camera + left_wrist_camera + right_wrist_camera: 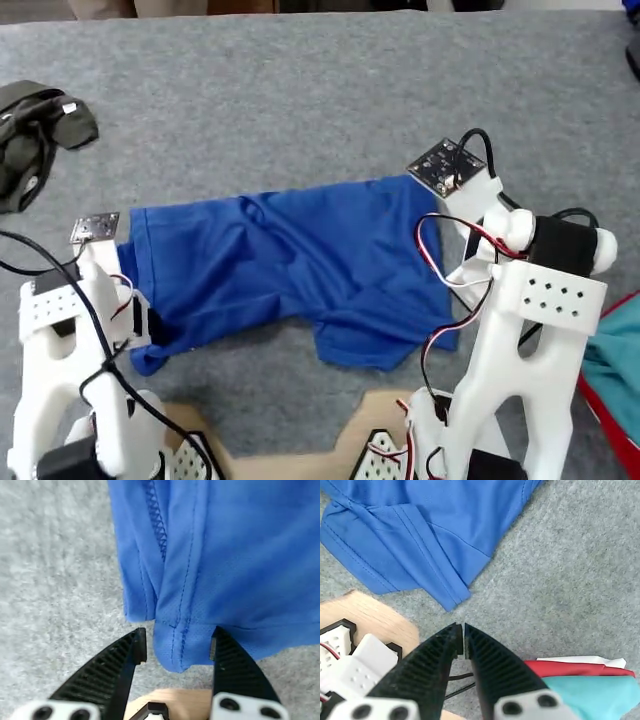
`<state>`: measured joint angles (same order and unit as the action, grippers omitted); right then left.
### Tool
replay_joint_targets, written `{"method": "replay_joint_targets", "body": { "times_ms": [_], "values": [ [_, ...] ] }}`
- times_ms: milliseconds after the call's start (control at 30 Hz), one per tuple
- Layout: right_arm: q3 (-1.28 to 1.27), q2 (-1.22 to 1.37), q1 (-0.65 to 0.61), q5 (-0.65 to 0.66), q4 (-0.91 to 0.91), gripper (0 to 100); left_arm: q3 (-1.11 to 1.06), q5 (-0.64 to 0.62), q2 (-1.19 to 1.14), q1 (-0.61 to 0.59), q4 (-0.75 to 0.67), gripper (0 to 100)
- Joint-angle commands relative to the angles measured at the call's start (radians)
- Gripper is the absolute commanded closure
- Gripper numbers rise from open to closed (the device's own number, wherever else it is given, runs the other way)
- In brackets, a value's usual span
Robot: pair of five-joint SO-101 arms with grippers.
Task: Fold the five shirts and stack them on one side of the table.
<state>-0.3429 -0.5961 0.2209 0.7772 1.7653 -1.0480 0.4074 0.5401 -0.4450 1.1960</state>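
Observation:
A blue shirt (290,265) lies spread and rumpled across the middle of the grey table. My left gripper (177,645) is open, its black fingers standing on either side of the shirt's hemmed corner (175,630) at the near left. The left arm (75,310) stands over that corner in the high view. My right gripper (461,632) is shut with nothing in it, hovering above bare table just off the blue shirt's near right flap (415,550). The right arm (525,280) stands at the shirt's right end.
A dark olive shirt (35,125) lies bunched at the far left edge. A teal shirt (595,692) and a red shirt (575,668) lie stacked at the right edge (620,350). The wooden arm base (365,612) lies along the near edge.

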Motion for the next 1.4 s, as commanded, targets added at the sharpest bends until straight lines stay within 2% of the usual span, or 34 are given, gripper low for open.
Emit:
{"method": "replay_joint_targets", "body": {
  "times_ms": [0, 267, 400, 700, 967, 1167, 1300, 1367],
  "values": [
    [-0.001, 0.002, 0.018, -0.011, 0.015, 96.9, 0.043, -0.008, -0.031, 0.005, -0.006, 78],
    [-0.001, 0.002, 0.018, -0.011, 0.015, 96.9, 0.037, -0.012, -0.091, 0.008, -0.012, 78],
    [-0.001, 0.002, 0.018, -0.009, 0.015, 96.9, 0.046, -0.064, -0.116, 0.009, -0.015, 79],
    [-0.001, -0.002, 0.018, -0.012, 0.015, 96.9, 0.046, -0.069, -0.117, 0.011, -0.063, 98],
    [-0.001, -0.002, 0.018, -0.012, 0.015, 96.9, 0.046, -0.072, -0.116, 0.011, -0.057, 98],
    [0.004, -0.004, 0.013, -0.014, 0.017, 96.9, 0.110, -0.195, -0.108, 0.002, -0.052, 98],
    [-0.013, -0.008, -0.047, -0.026, 0.023, 96.9, 0.226, -0.272, -0.108, 0.000, 0.026, 98],
    [-0.059, -0.019, -0.114, -0.078, 0.023, 96.7, 0.276, -0.304, -0.108, 0.003, 0.055, 98]
  ]
}}
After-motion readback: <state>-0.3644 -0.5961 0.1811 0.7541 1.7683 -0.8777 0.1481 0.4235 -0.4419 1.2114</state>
